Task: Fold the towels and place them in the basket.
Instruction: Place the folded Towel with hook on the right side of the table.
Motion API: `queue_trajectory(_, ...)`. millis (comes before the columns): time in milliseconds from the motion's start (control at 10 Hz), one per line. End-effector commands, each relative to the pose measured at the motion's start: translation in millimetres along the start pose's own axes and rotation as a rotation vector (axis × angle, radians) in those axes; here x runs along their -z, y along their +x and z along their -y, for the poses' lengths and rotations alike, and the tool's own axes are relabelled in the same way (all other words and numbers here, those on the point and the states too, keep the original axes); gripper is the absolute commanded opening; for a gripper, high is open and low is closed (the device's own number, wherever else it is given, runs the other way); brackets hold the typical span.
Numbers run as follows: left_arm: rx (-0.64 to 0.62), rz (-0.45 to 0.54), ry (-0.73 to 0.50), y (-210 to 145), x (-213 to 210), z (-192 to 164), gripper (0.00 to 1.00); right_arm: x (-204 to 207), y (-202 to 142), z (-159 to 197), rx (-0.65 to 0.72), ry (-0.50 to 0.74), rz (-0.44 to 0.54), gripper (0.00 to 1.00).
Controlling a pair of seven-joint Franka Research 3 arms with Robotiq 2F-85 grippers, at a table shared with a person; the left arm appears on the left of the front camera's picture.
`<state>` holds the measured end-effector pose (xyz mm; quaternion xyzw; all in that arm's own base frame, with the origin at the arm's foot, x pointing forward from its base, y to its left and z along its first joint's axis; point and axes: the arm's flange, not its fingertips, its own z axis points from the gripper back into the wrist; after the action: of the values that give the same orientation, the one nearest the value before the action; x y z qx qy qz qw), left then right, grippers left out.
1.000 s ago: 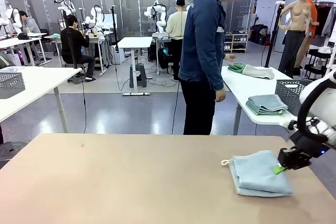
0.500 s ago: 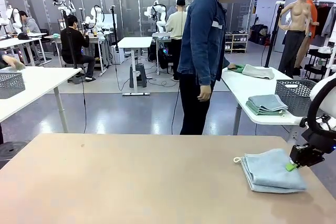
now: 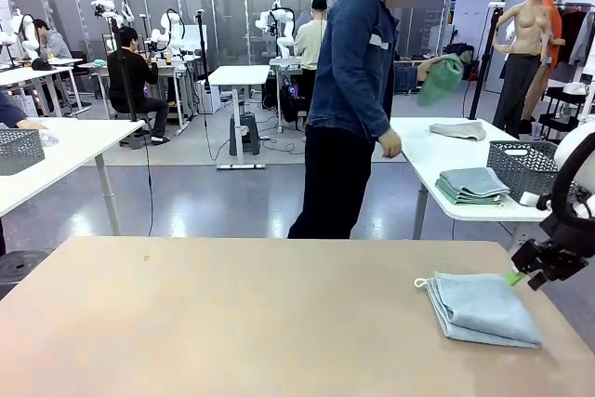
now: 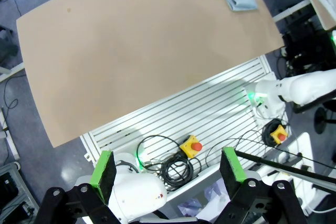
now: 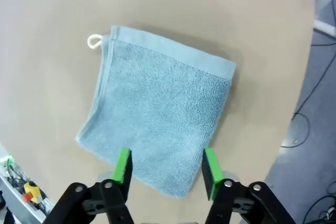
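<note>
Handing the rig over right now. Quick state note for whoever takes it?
Left hand: open, empty, back over the robot's base, off the table.
Right hand: open, empty, at the edge of the blue-grey towel.
Blue-grey towel: folded, lying flat at the table's right end.
Green towel: held up by the person at the white table behind.
Mesh basket: on that white table.
Done: blue-grey towel folded.
Left: fold the green towel, put both in the basket.

Tan table (image 3: 232,313); person (image 3: 349,90) in denim jkt behind; e-stop (image 4: 191,145) w/ cables (image 4: 176,170).
</note>
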<state>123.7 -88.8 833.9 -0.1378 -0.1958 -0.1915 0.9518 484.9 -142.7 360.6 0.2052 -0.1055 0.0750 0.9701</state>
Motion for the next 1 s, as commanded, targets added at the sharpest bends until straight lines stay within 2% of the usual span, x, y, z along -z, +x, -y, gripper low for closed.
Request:
queue_trajectory(0,0.013,0.008,0.001,-3.5,-3.8,4.4,1.00,-12.9,-9.8,-37.3,0.018,-0.088,0.012,1.00)
queue_trajectory(100,0.013,0.008,0.001,-3.5,-3.8,4.4,1.00,-16.7,-10.0,-52.7,0.017,-0.119,0.015,0.94)
queue_trajectory(200,0.013,0.008,0.001,-3.5,-3.8,4.4,1.00,-19.2,-9.9,-65.2,0.016,-0.141,0.022,1.00)
queue_trajectory(300,0.013,0.008,0.001,-3.5,-3.8,4.4,1.00,-16.0,-8.2,-73.4,0.021,-0.162,0.008,1.00)
queue_trajectory(400,0.013,0.008,0.001,-3.5,-3.8,4.4,1.00,-23.4,-3.9,-48.7,-0.010,-0.085,0.029,1.00)
queue_trajectory(900,0.013,0.008,0.001,-3.5,-3.8,4.4,1.00,-23.4,-3.9,-48.7,-0.010,-0.085,0.029,1.00)
